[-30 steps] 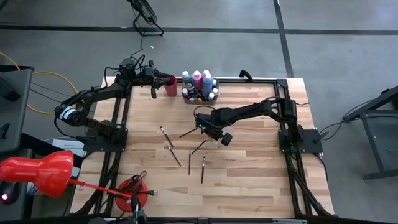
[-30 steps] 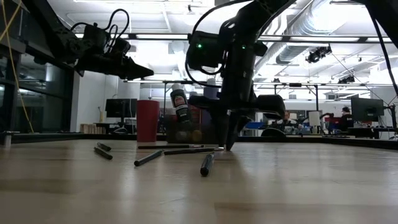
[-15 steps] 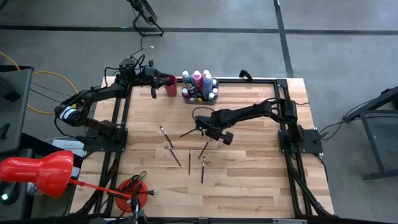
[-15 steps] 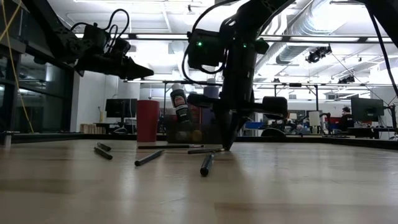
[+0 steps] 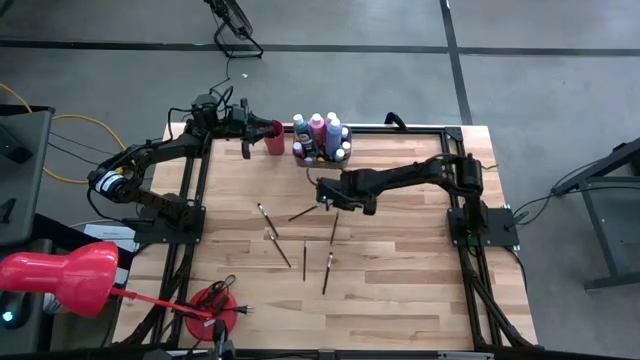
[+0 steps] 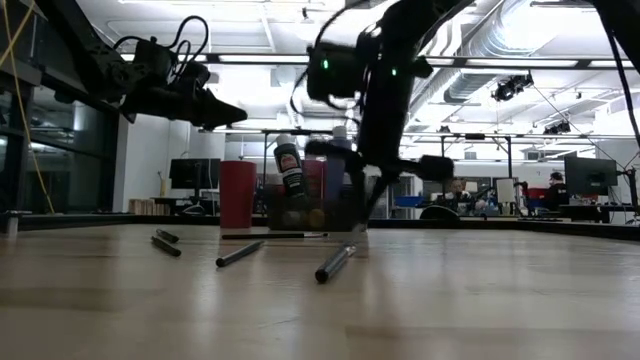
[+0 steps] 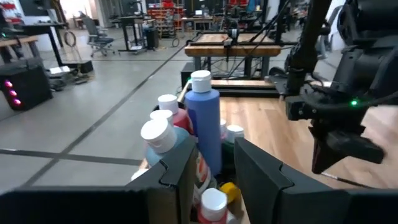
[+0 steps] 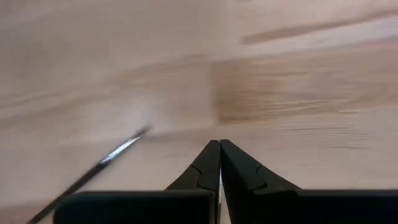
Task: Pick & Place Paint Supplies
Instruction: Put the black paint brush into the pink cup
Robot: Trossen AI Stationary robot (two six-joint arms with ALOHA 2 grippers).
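Left gripper (image 5: 247, 128): mine, up at the table's far left edge just beside the pink cup (image 5: 274, 137); fingers (image 7: 180, 177) narrowly parted, nothing hanging from it.
Paint bottles (image 5: 320, 137): clustered upright in the grey tray (image 5: 305, 154), right of the cup, at the far edge.
Loose brushes (image 5: 277, 245): five lie scattered mid-table, pointing various ways; one (image 5: 333, 228) sits just below my right gripper.
Right gripper (image 5: 325, 193): over mid-table, clear of the wood; fingers (image 8: 208, 167) pressed together with a paintbrush held between them. A brush (image 8: 99, 167) lies beside them.
Table (image 5: 420, 280): bare wood to the right.
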